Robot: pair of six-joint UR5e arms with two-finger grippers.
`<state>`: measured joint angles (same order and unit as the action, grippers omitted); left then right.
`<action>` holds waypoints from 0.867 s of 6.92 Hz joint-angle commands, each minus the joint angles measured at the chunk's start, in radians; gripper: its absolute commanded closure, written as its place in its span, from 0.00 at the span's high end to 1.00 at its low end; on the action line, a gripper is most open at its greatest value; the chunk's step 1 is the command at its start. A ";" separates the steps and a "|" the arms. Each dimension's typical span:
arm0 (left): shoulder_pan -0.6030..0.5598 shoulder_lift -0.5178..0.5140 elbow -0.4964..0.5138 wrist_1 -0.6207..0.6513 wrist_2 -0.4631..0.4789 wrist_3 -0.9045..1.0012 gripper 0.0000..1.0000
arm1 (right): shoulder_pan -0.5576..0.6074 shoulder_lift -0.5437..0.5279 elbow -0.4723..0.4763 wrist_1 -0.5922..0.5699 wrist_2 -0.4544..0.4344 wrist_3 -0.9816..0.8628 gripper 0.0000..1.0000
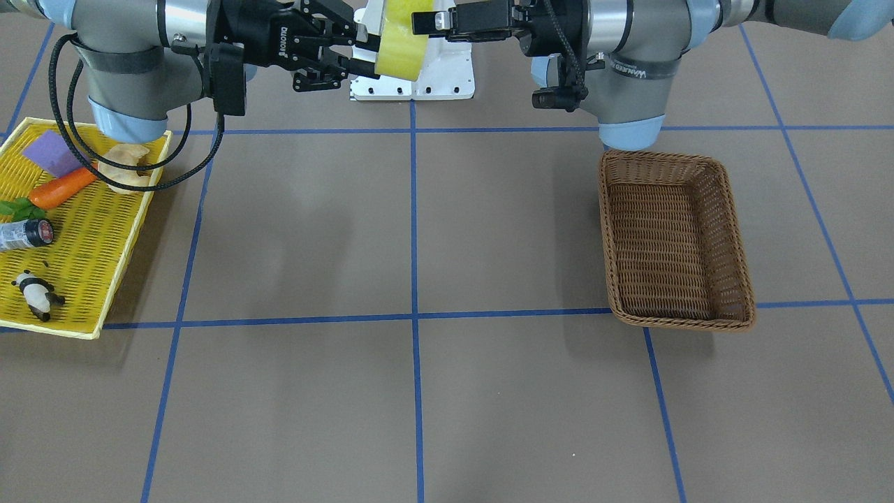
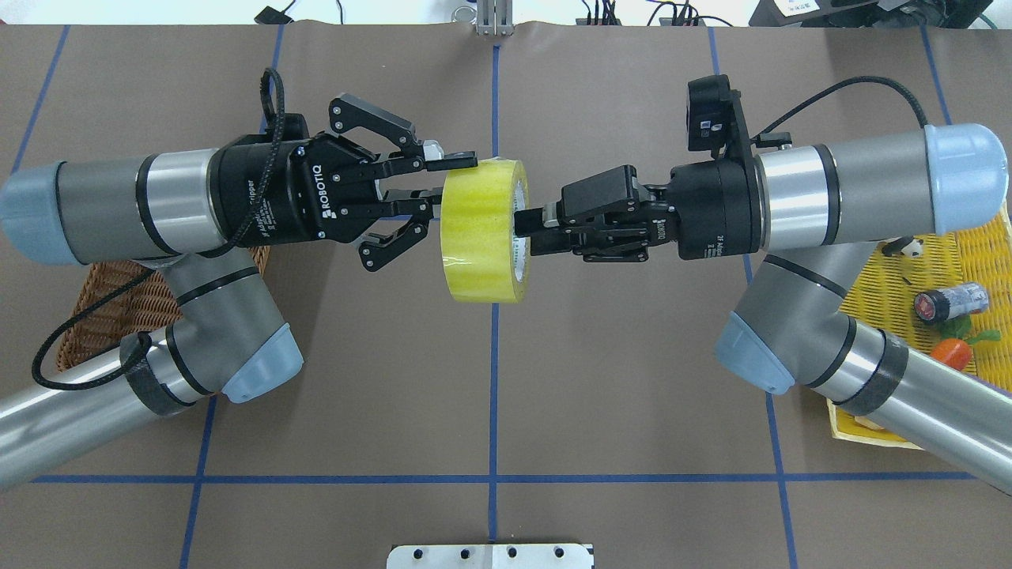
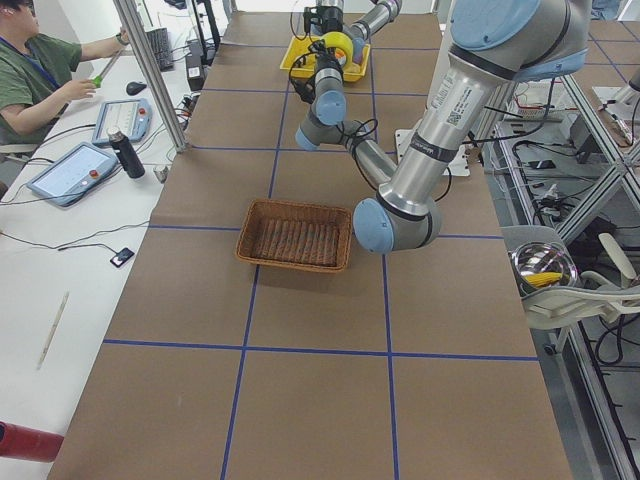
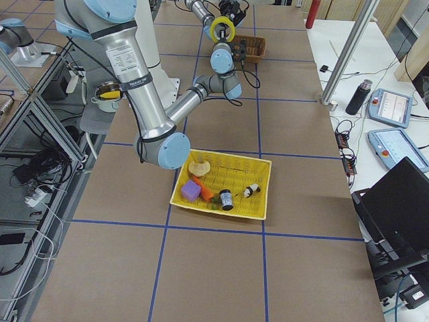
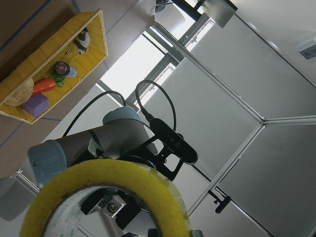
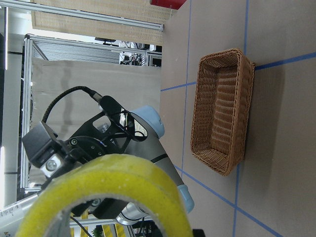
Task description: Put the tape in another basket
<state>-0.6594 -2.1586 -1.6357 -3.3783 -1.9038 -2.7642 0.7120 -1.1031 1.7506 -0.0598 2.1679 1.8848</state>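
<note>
one tape point(image 2: 484, 230) between two grippers, two baskets point(image 1: 675, 239).

My table point(image 1: 489, 391) carries a brown cover gridded with blue tape lines point(image 1: 413, 230). At twelve o'clock stands a white desk point(image 3: 60, 250); aluminium framing point(image 3: 590, 190) at six.

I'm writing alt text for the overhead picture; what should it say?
Two robot arms meet mid-table over a roll of translucent yellow packing tape: the left gripper clamps its rim, while the right gripper is opening at the opposite rim. A brown woven wicker basket sits under the left arm.
</note>
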 commanded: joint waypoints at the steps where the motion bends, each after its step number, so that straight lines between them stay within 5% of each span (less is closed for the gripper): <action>1: 0.000 -0.003 -0.001 0.004 0.000 -0.003 0.00 | 0.000 -0.001 0.001 0.000 -0.003 0.007 1.00; 4: -0.003 0.005 -0.004 0.004 0.000 -0.003 0.00 | 0.004 -0.014 0.004 0.000 0.009 0.008 1.00; 6: -0.032 0.008 -0.003 0.007 0.000 -0.005 0.00 | 0.062 -0.050 0.007 0.000 0.093 -0.003 1.00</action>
<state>-0.6725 -2.1521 -1.6384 -3.3732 -1.9043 -2.7662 0.7378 -1.1380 1.7574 -0.0598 2.2128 1.8860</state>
